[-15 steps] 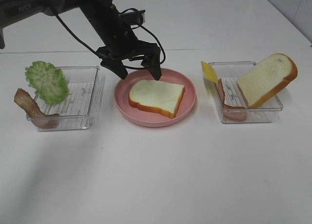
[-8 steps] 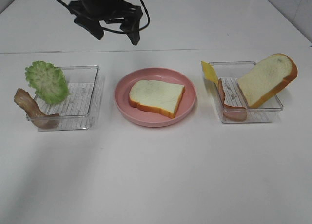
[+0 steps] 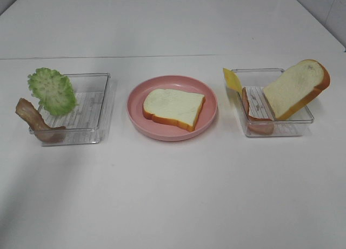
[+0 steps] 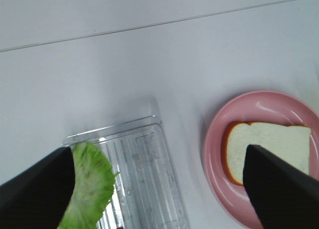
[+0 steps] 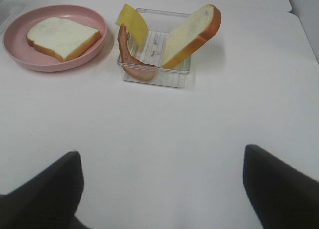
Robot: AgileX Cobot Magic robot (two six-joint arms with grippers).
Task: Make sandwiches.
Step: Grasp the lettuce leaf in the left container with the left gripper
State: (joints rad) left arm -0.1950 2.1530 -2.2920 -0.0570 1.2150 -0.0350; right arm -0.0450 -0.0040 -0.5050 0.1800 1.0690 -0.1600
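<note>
Pink plate (image 3: 135,105) on table (image 3: 173,195) carries one bread slice (image 3: 173,107), lying flat. Right tray (image 3: 308,118) at plate's 3 o'clock: second bread slice (image 3: 294,87) leaning, cheese (image 3: 232,79), bacon strip (image 3: 254,122). Left tray (image 3: 102,97) at 9 o'clock: lettuce (image 3: 52,91) and other bacon strip (image 3: 32,119) on its 9 o'clock rim. Left claw (image 4: 159,154) spread, empty. Right claw (image 5: 160,152) spread, empty.

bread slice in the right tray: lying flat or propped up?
Propped up. The bread slice stands tilted, its lower edge down inside the clear tray and its upper end leaning out past the rim.
</note>
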